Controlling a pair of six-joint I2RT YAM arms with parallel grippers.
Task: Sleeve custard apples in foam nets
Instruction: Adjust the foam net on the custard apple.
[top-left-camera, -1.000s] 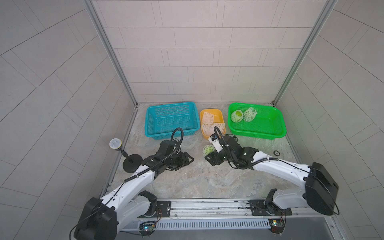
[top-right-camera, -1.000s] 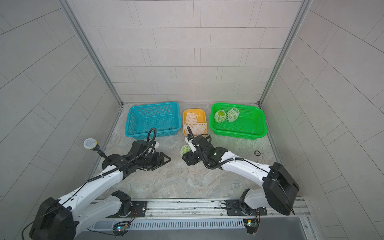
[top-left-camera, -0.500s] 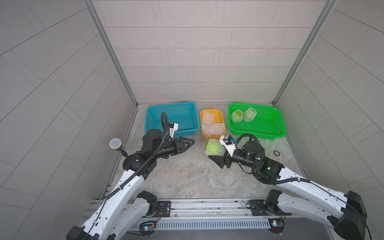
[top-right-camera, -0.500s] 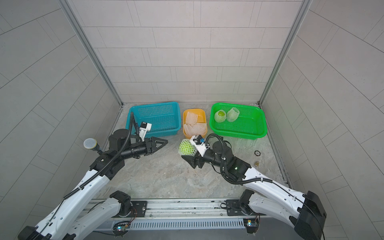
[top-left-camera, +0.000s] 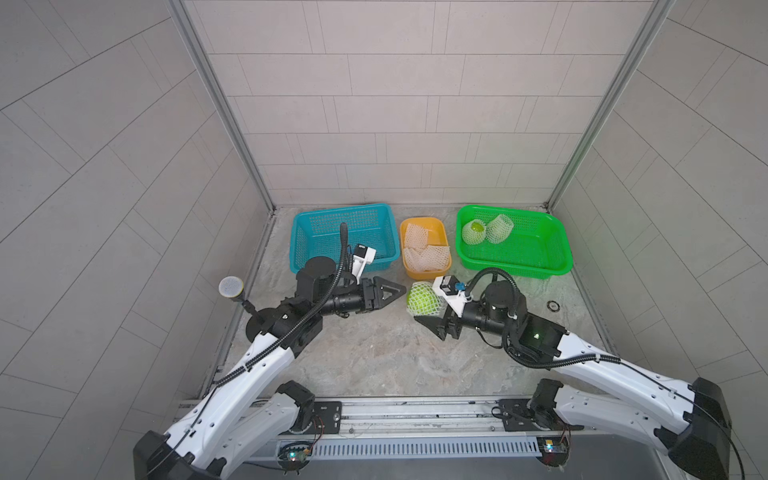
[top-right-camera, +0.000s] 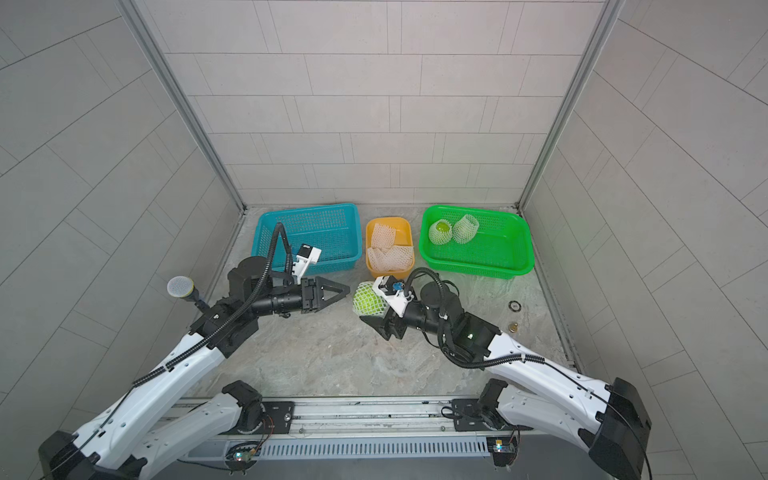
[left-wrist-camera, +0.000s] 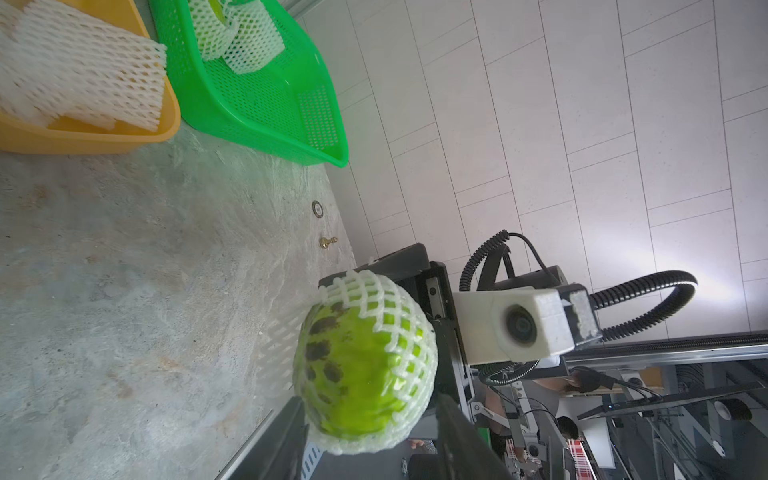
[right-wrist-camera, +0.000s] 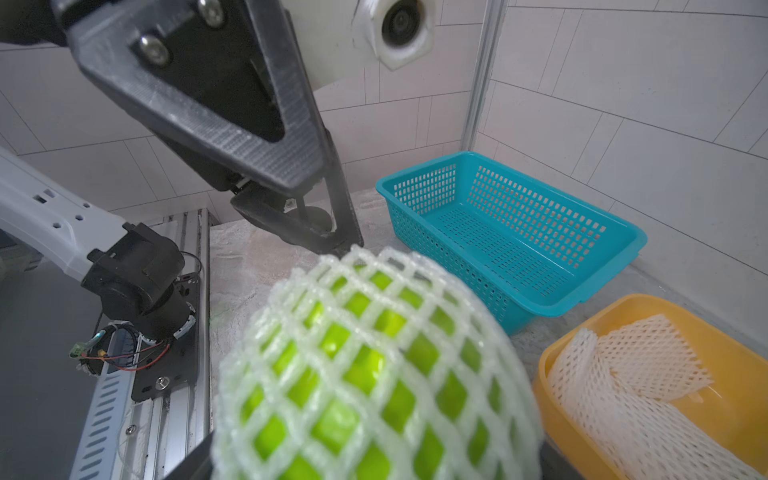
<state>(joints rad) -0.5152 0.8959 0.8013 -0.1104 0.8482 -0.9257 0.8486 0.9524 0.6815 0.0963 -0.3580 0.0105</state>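
In both top views the right gripper (top-left-camera: 426, 309) has its fingers clamped on a custard apple (top-left-camera: 422, 297) wrapped in a foam net (top-left-camera: 419, 286). It sits in front of the yellow tub (top-left-camera: 420, 219) of spare nets, and the left gripper (top-right-camera: 345, 289) points at it from just beside, not touching. Two sleeved fruits (top-left-camera: 473, 232) lie in the green basket (top-left-camera: 532, 249), on the right arm's side. In the left wrist view the left fingers (left-wrist-camera: 286, 440) are spread and empty. The apple is straight ahead, its bare face and the net's rim turned toward them. In the right wrist view mesh covers the near side. The net's axis seems to run from gripper to gripper, so any further tug suits the left arm, while the right is nearer for the drop-off.
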